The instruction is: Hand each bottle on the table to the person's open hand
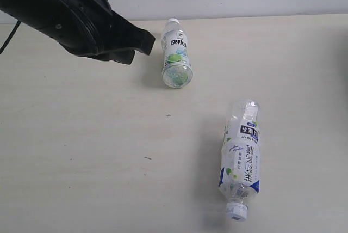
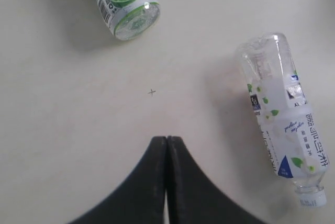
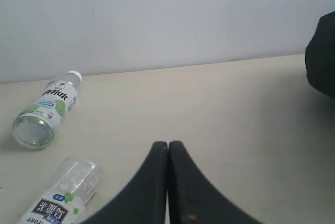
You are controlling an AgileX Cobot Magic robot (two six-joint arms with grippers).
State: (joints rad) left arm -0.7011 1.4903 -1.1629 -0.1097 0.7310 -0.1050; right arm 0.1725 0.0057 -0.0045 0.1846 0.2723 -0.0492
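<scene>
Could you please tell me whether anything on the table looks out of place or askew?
Both lie on their sides rather than upright: the green-label bottle farther back, and the blue-label bottle nearer, its cap towards the exterior camera. No spill shows.

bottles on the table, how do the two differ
The lime bottle has a green-lime label; the blue bottle has a white label with a blue corner. The lime bottle's cap points toward the far edge, the blue bottle's toward the near edge. Both are clear, white-capped and lying down.
</scene>
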